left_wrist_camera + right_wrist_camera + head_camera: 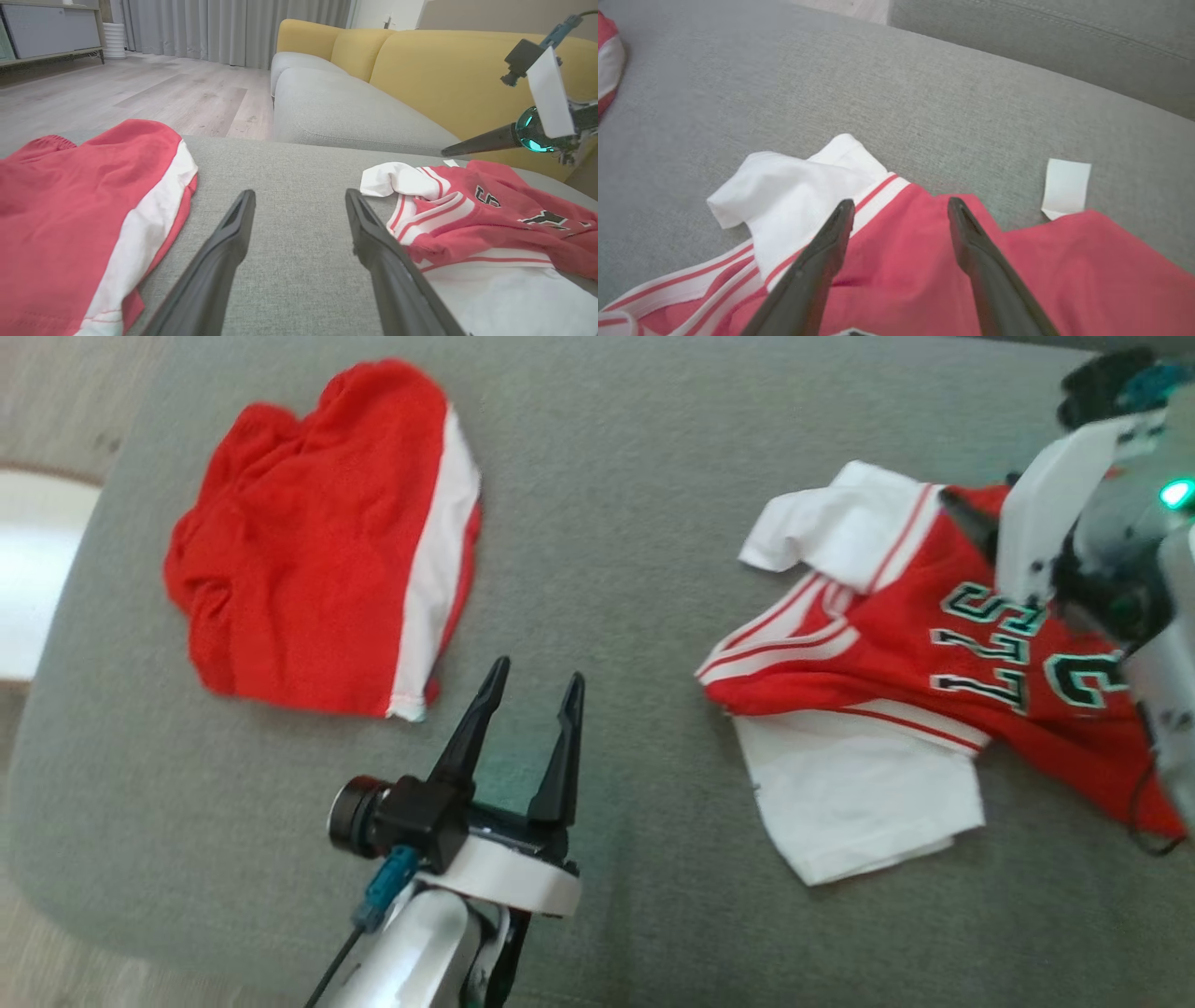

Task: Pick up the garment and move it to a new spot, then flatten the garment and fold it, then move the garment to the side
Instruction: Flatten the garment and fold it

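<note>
Hovering directly over the jersey, the right fingers stand spread apart with red cloth beneath them, so the right arm is clearly nearer. The left fingers, also apart, sit between the jersey and the red shorts. The jersey lies rumpled on the right side of the grey cushion, its long axis crosswise and its white sleeves toward the middle.

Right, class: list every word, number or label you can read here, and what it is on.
"LLS": sideways on the red jersey, rest hidden behind the right arm.
Beside it, perhaps "2": partly hidden, unsure.
No print visible on the white tag on the sofa.
</note>
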